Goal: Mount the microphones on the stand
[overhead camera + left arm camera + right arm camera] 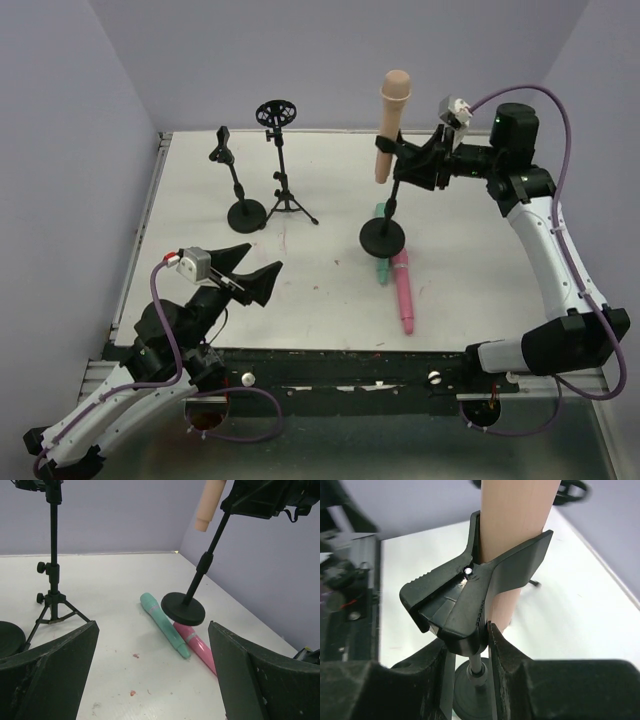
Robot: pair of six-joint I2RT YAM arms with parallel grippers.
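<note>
Right hand: fingers clamped on the clip of the round-base stand, just under where it grips. I take this stand as my landmark.

Peach microphone: seated upright in that clip, head uppermost. I judge it attached.

Left hand: fingers spread wide, nothing between them, high over the table, well left of the stand.

Teal microphone: flat on the table at the stand's foot, partly hidden by the base. I cannot tell whether the base touches it.

Pink microphone: flat, just beside the teal one, on the near side of the base.

Axes: both run from the base toward the near edge, roughly parallel.

Tripod stand and second clip stand: both bare, left of the landmark.

Judgement: two microphones remain. My right hand is nearer to them but occupied. My left hand is free, with both lying to its right and the bare stands beyond it.
</note>
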